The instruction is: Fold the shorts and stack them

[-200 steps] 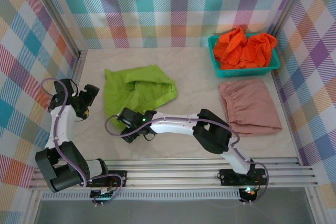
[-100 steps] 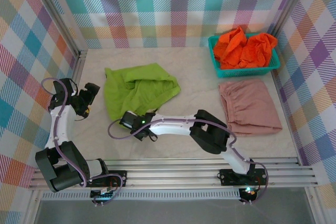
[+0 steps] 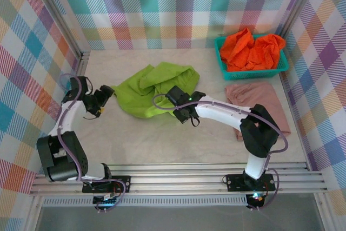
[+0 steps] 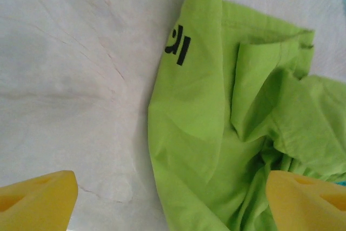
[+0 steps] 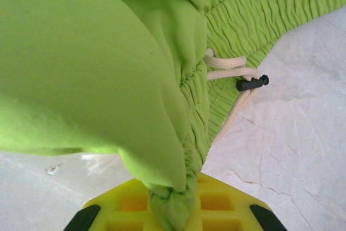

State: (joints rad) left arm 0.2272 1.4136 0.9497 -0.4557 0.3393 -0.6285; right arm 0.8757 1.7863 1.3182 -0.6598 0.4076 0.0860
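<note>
3 shorts, top view: lime green shorts (image 3: 154,86) bunched up mid-table; bright orange shorts (image 3: 250,50) heaped in teal basket (image 3: 254,73) at far R corner; dusty pink shorts (image 3: 267,106) flat on table (image 3: 162,142), just in front of basket, R arm crossing their near-L part.
Top, left fingers (image 3: 104,94): low over table at L side, tips just beside L edge of lime green shorts; can't tell contact from here.
Top, right fingers (image 3: 183,113): at near-R edge of lime green shorts, cloth bunched at the tips.

L wrist, cloth: lime green shorts (image 4: 205,133) creased and folded over themselves, covering R half of view; black print (image 4: 175,44) on one folded panel.
L wrist, fingers: two yellow pads (image 4: 35,201) in the bottom corners, spread wide, holding nothing.
L wrist, table: bare pale surface (image 4: 70,79) on L.

R wrist, fingers: clamped tight on a pinched fold of lime green shorts (image 5: 92,68), fold running down btw the yellow pads (image 5: 124,206).
R wrist, waistband (image 5: 259,14): gathered elastic, upper R, lying on table.
R wrist, drawstring (image 5: 227,68): white, w/ black tip, hanging out of the waistband onto table (image 5: 281,150).
</note>
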